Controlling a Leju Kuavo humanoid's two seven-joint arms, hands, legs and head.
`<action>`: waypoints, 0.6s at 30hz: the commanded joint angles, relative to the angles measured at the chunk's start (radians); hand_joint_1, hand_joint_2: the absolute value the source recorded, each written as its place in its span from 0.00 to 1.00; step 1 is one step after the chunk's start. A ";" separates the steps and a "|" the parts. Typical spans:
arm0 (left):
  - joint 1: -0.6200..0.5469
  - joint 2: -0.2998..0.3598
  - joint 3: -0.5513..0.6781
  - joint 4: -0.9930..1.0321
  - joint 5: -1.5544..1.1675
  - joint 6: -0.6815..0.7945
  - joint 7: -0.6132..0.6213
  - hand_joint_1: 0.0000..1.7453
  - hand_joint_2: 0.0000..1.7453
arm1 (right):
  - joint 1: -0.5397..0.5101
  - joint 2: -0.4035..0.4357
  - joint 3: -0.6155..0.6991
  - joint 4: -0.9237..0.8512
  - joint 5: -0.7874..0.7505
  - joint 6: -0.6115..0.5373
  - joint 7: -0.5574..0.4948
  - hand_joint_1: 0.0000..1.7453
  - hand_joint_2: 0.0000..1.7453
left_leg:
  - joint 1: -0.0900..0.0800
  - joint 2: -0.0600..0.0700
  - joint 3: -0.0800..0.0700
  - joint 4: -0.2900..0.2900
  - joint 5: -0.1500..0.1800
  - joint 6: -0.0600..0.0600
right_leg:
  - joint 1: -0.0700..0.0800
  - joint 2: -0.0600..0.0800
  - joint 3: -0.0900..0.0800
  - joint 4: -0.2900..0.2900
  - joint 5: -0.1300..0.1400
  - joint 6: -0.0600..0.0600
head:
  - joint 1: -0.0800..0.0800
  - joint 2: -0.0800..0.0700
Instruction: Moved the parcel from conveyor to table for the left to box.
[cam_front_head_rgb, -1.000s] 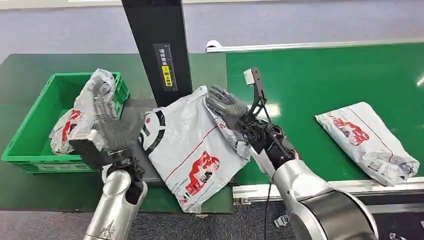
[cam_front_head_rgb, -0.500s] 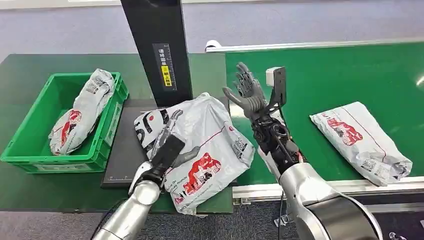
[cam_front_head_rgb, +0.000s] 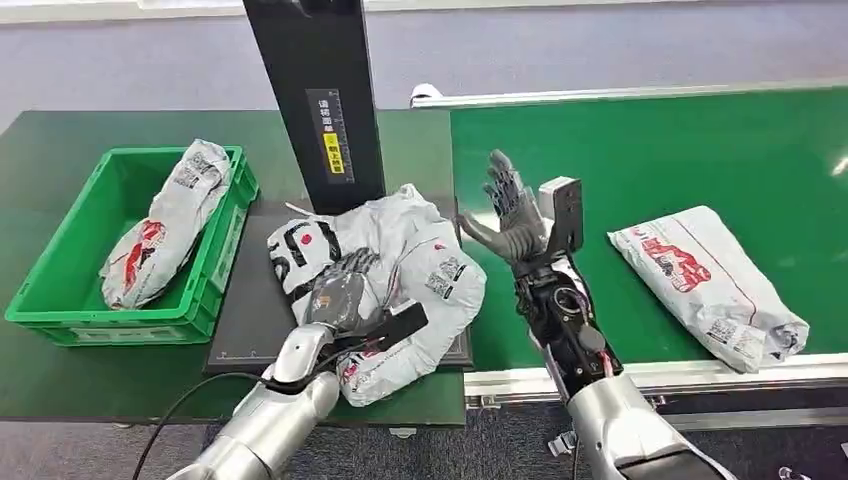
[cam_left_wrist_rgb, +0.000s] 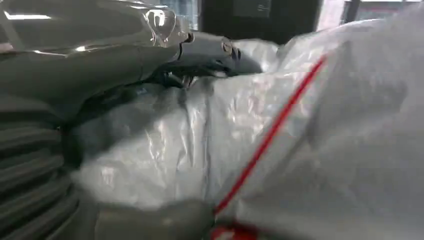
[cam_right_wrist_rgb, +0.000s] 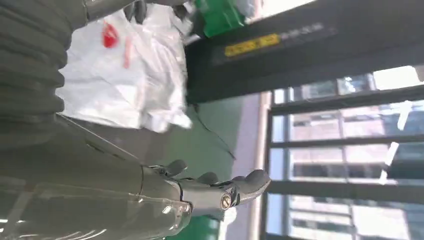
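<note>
A large white parcel (cam_front_head_rgb: 415, 255) with red and black print lies crumpled on the black plate (cam_front_head_rgb: 250, 315) at the foot of the dark post. My left hand (cam_front_head_rgb: 343, 292) lies on its near left part and grips it. In the left wrist view the plastic of the parcel (cam_left_wrist_rgb: 325, 150) bunches between the fingers (cam_left_wrist_rgb: 210, 50) and the thumb (cam_left_wrist_rgb: 150, 222). My right hand (cam_front_head_rgb: 510, 205) stands upright just right of the parcel, apart from it, fingers spread and holding nothing. The right wrist view has that hand (cam_right_wrist_rgb: 150, 195) with the parcel (cam_right_wrist_rgb: 125, 80) behind it.
A green box (cam_front_head_rgb: 60, 300) at the left of the table holds another white parcel (cam_front_head_rgb: 160, 220). A further parcel (cam_front_head_rgb: 710, 285) lies on the green conveyor (cam_front_head_rgb: 700, 150) to the right. The dark post (cam_front_head_rgb: 320, 100) rises behind the plate. A metal rail (cam_front_head_rgb: 700, 372) edges the conveyor's front.
My left hand came down from beside the box onto the parcel and closed on it. My right hand moved to the right. The parcel crumpled.
</note>
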 joint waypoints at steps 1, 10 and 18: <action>0.050 -0.005 0.074 0.025 0.047 0.049 -0.099 1.00 1.00 | 0.068 -0.006 -0.044 0.051 -0.051 0.047 0.029 0.00 1.00 | 0.000 0.000 0.003 -0.003 0.001 0.001 | 0.000 0.000 0.003 -0.003 0.001 0.000 | 0.000 0.000; 0.141 -0.002 0.091 -0.312 0.448 0.265 -0.471 1.00 1.00 | 0.079 0.004 0.000 0.113 -0.072 -0.015 0.031 0.00 1.00 | 0.000 0.000 -0.001 0.000 0.000 0.000 | 0.000 0.001 -0.001 -0.001 0.000 0.000 | 0.000 0.000; 0.156 0.015 0.101 -0.459 0.570 0.488 -0.652 1.00 1.00 | 0.103 -0.025 0.031 0.064 -0.077 -0.037 -0.022 0.00 1.00 | 0.000 0.000 -0.005 0.000 0.000 0.000 | 0.000 0.001 -0.006 -0.001 0.000 0.000 | 0.000 0.000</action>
